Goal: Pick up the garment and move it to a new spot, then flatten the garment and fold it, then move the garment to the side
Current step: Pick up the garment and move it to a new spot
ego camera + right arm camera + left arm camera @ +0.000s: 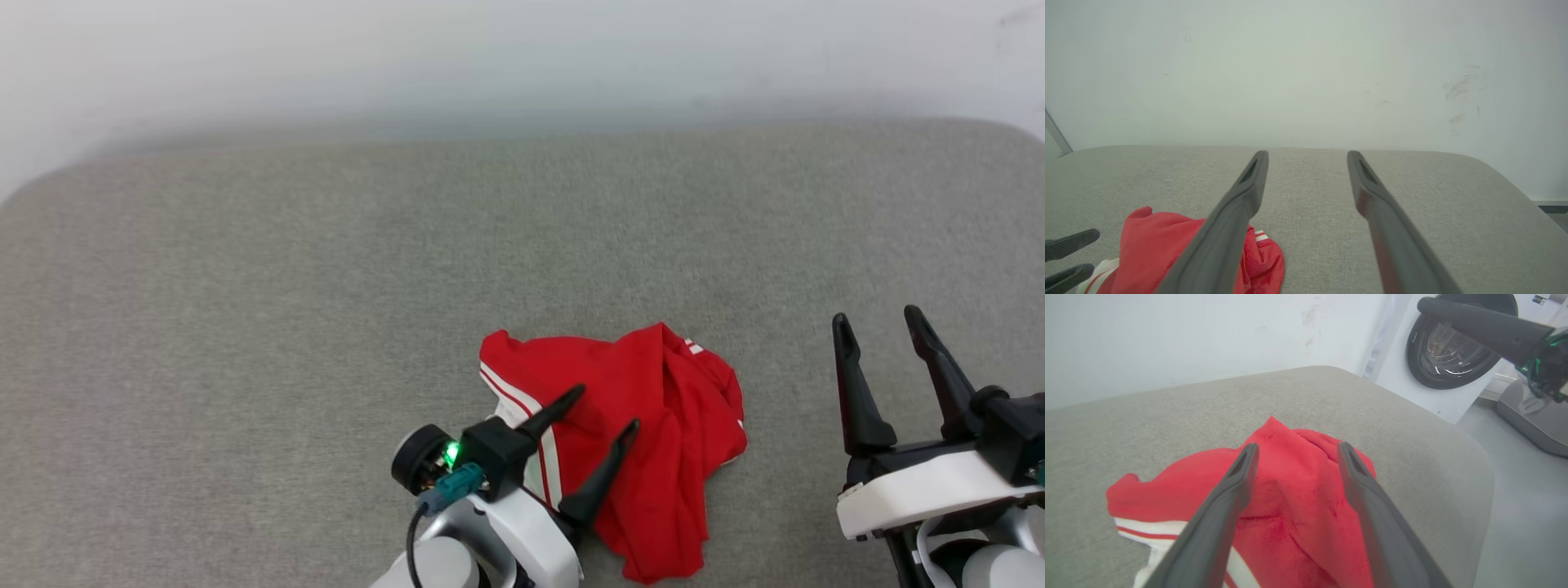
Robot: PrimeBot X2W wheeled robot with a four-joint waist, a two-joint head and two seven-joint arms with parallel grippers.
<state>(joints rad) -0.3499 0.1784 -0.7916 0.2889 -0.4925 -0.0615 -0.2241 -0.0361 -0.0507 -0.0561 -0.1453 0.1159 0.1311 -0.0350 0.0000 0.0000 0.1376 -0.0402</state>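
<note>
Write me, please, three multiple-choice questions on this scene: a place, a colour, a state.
1. Where does the shirt lie? A) in a basket B) on the grey cushion C) on a wooden table
2. What is its main colour? A) blue B) green C) red
3. How is the left gripper? A) open over the shirt B) shut on the shirt C) shut, empty
Key: 1 B, it lies crumpled on grey fabric; 2 C, the cloth is bright red; 3 A, its fingers stand apart.

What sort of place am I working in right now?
Probably a laundry room or a home-style mock-up of one: a front-loading washing machine stands beside a grey fabric-covered surface, a crumpled red garment lies on it, and a plain white wall is behind.
</note>
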